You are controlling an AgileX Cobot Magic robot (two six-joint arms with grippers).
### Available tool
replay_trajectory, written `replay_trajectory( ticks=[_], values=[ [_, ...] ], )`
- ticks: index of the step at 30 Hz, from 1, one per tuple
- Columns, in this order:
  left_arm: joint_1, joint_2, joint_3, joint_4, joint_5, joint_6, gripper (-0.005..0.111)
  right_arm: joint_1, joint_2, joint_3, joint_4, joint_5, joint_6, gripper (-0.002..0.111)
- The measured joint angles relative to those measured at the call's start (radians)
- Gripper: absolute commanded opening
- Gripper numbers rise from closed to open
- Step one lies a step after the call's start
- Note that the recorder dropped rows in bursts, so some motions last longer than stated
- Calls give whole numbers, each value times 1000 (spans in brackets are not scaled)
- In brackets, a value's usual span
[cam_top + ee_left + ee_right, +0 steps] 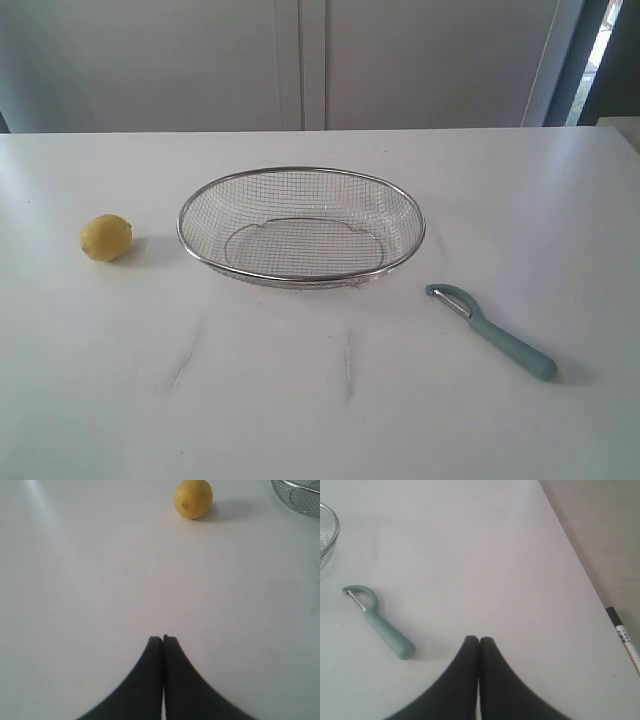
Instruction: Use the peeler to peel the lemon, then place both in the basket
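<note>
**Layout at the outset.** The lemon (106, 237) is resting on the left side of the white table (320, 430), apart from the basket (300, 172). The basket is standing empty in the middle. The peeler (492, 330) is lying flat on the right, near the basket, with its blade head pointing toward the basket and its teal handle angling away. Neither peeling nor loading is yet done.

**Risks, as judged from this layout.**
- **Lemon rolling:** The lemon is round and is sitting free on a smooth surface. A pinch closing off-centre is likely to be pushing it sideways and sending it rolling, possibly toward the table edge.
- **Missed pickup:** The peeler is lying low against the table. Fingers descending too shallow are risking a slide over the slim handle, and fingers descending too deep are risking a strike on the table.
- **Poor blade placement:** A grip taken near the metal head is leaving the blade badly placed for cutting.
- **Lemon twisting:** During peeling, a lightly held lemon is liable to be twisting under the blade's drag.

**End effectors.** The left end effector (163, 639) is hanging over bare table with its jaws pressed fully together, gripping nothing, and the lemon is lying well ahead of it. The right end effector (479, 640) is likewise fully closed and empty, with the peeler's handle end near it but apart from it.
</note>
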Motion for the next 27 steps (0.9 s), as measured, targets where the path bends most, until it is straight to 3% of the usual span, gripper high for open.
replay_trajectory(
  ticks=[27],
  values=[
    [0,0,0,0,0,0,0,5,882,-435,102,203,-105,0]
  ],
)
